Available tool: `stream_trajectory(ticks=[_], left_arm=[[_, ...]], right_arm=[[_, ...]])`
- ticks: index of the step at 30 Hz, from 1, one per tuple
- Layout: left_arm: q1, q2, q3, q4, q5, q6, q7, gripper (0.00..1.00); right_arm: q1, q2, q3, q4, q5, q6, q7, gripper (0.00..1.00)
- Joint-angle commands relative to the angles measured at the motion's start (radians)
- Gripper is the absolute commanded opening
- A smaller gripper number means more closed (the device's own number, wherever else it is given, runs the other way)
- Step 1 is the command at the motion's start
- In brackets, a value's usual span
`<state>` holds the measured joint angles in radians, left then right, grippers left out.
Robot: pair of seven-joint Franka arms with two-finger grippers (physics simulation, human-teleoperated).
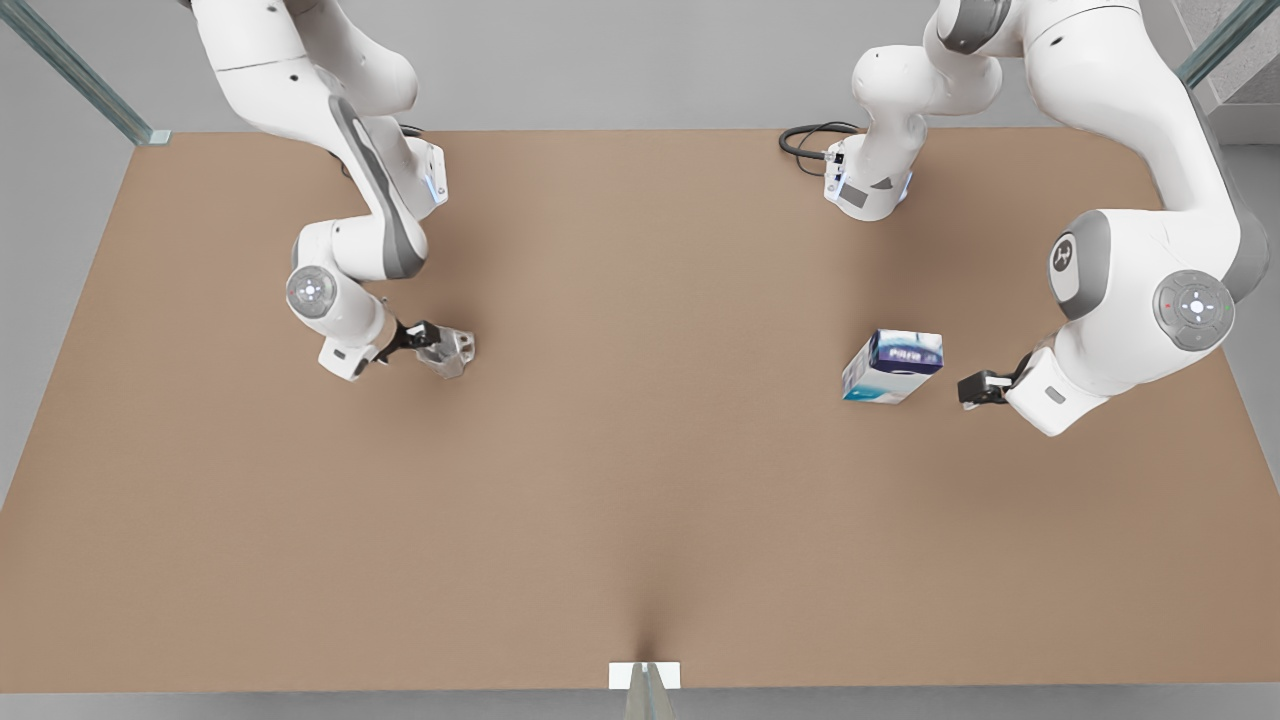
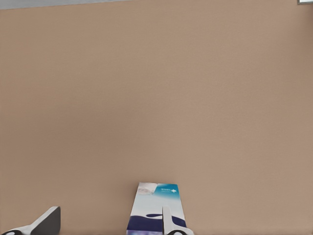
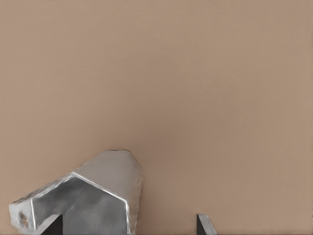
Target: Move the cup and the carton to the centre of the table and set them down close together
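The silvery faceted cup (image 1: 448, 351) sits on the tan table (image 1: 640, 520) at the front view's left. My right gripper (image 1: 425, 338) is low beside it and open. In the right wrist view the cup (image 3: 93, 196) overlaps one fingertip (image 3: 53, 226), and a gap separates it from the other one. The white carton (image 1: 893, 367) with its dark blue band stands at the front view's right. My left gripper (image 1: 975, 388) is just to its right, open and not touching it. In the left wrist view the carton (image 2: 155, 203) lies behind one fingertip (image 2: 167, 221).
A black cable (image 1: 808, 140) loops on the table's far edge beside an arm base (image 1: 868, 190). A small white bracket (image 1: 644, 675) sits at the near edge. Bare tabletop stretches between the cup and the carton.
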<state>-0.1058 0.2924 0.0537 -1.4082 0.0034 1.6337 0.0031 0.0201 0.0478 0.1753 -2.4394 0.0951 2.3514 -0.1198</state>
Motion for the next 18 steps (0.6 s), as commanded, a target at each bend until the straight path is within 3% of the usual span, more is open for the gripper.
stream_trajectory(ticks=[1,18], left_arm=[[0.000,0.001,0.000,0.000,0.000,0.000,0.000,1.00],[0.008,0.011,0.000,0.000,0.000,0.002,0.000,1.00]], right_arm=[[0.009,0.000,0.000,-0.004,0.000,0.002,0.000,1.00],[0.015,0.060,0.000,-0.073,-0.002,0.094,-0.001,1.00]])
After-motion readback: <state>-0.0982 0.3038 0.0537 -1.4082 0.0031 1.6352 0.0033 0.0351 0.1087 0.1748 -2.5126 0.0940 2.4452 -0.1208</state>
